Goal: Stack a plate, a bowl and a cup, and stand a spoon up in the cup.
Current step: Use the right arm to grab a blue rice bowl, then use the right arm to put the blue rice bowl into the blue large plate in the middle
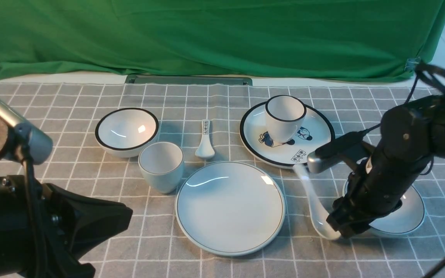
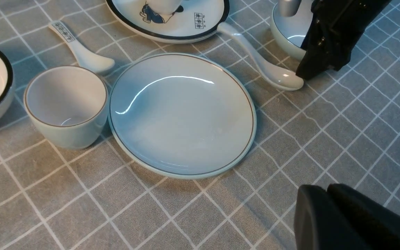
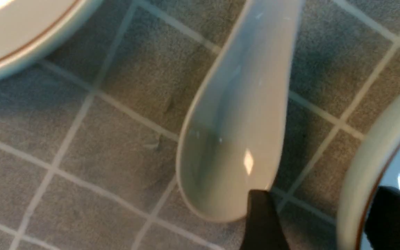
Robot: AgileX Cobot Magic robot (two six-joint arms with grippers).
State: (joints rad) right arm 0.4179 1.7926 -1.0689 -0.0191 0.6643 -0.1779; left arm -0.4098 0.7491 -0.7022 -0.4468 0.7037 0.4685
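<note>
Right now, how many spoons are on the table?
2. The small marked spoon lies beyond the plain plate; the larger white spoon lies right of it, by the right gripper.

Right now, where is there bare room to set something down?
Bare cloth: nearer than the large pale blue-white plate, and behind the black-rimmed white bowl. Crowded: around the plain white ceramic spoon by the right gripper.

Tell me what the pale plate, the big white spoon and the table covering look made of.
Plate: probably glazed ceramic; glossy, with sharp light streaks. Spoon: likely glazed porcelain too; thick, smooth, with a bright glint. Table covering: woven fabric, matte grey with white checks; wrinkles show.
</note>
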